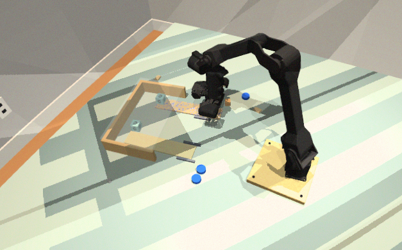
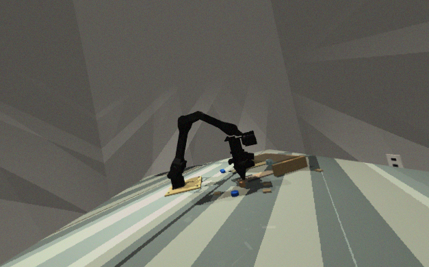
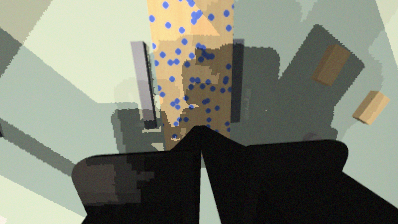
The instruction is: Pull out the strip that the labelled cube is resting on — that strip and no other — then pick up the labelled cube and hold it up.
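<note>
My gripper (image 1: 215,116) (image 2: 243,179) (image 3: 199,130) is shut, with nothing seen between its fingers. Its tips are down at the outer end of an orange strip with blue dots (image 1: 181,106) (image 3: 170,45); contact with it cannot be told. A pale teal marked cube (image 1: 160,99) (image 2: 269,162) sits on this strip's inner end. A second pale teal marked cube (image 1: 135,125) is at the inner end of a plain yellow strip (image 1: 161,143); whether it rests on that strip is unclear. The marks are too small to read.
A wooden three-sided wall (image 1: 165,89) (image 2: 290,166) surrounds the cubes. Dark rails (image 1: 192,143) (image 3: 237,80) flank the strips' outer ends. Small wooden blocks (image 1: 227,102) (image 3: 330,65) lie beside the gripper. Blue discs (image 1: 245,96) (image 1: 201,169) (image 2: 235,193) lie outside the wall.
</note>
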Controlling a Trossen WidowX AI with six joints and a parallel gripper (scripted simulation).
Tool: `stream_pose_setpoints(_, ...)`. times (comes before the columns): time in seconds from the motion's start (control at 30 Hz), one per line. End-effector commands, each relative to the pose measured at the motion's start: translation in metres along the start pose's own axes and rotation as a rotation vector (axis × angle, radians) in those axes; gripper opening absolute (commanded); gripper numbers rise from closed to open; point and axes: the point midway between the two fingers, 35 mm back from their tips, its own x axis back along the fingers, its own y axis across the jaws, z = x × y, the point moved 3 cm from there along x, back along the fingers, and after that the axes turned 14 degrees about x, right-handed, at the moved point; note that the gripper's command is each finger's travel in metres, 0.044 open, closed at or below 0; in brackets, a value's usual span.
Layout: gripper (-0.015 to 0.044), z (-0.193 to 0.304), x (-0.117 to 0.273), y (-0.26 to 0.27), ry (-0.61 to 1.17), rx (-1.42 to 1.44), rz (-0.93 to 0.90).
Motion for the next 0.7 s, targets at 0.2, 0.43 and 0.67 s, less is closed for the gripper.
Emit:
stream_pose_setpoints(0.2, 0.0, 0.022, -0.006, 0.005, 0.023, -0.002, -0.012)
stream_pose_setpoints(0.43, 0.0, 0.032, -0.006, 0.007, 0.024, -0.002, -0.013)
stream_pose_setpoints(0.67, 0.0, 0.042, -0.006, 0.01, 0.025, -0.002, -0.013)
